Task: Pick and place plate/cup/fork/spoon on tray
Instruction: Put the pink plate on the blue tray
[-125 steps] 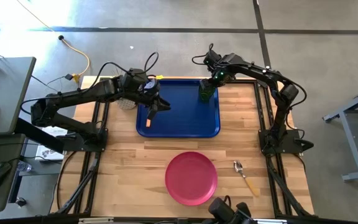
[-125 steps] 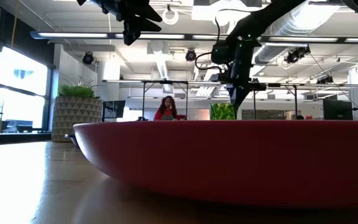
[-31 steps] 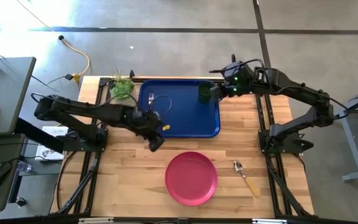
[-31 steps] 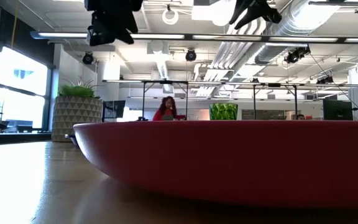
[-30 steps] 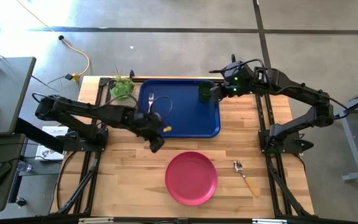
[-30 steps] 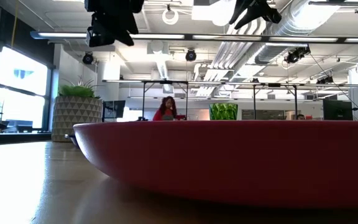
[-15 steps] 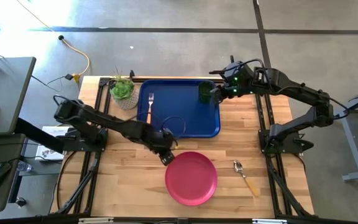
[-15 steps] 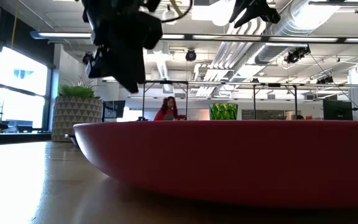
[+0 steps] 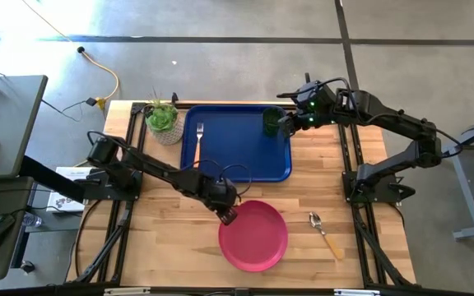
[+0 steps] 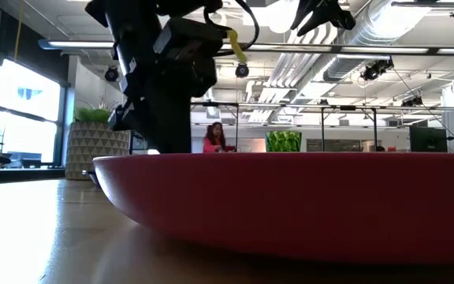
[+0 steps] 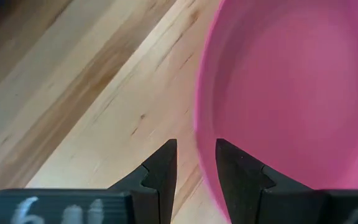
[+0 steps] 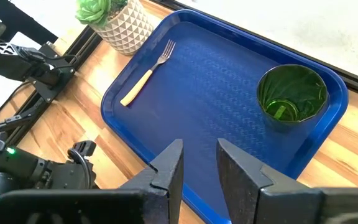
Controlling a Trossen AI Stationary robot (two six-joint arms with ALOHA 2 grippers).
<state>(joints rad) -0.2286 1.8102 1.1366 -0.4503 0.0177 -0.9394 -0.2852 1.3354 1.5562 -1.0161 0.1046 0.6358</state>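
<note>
**Reaching for the plate: table contents listed against the blue tray**

Item 1. The large dark blue rectangular tray (image 9: 237,141) with rounded corners and a raised rim is set at the far middle of the pale wooden table (image 9: 163,238). All places below are given relative to it.

Item 2. The slim fork (image 9: 197,141) with silver tines and an orange handle is laid inside the tray, along its left side.

Item 3. The small olive-green cylindrical cup (image 9: 271,122) is stood upright inside the tray, in its far right corner.

Item 4. The round flat pink plate (image 9: 253,235) is found off the tray, on the bare table just in front of its near edge.

Item 5. The slim spoon (image 9: 325,233) with a rounded silver bowl and an orange-tan handle is laid off the tray, in front of its near right corner and right of the plate.

Item 6. A leafy green plant in a pale patterned pot (image 9: 163,122) is stood just beside the tray's far left corner.

Item 7. The left gripper (image 9: 228,215) is placed in front of the tray's near edge, at the plate's left rim; its fingers (image 11: 161,171) are parted, one on either side of the rim, with nothing yet clamped.

Item 8. The right gripper (image 9: 286,123) is held just right of the cup at the tray's far right corner, jaws apart and empty.
</note>
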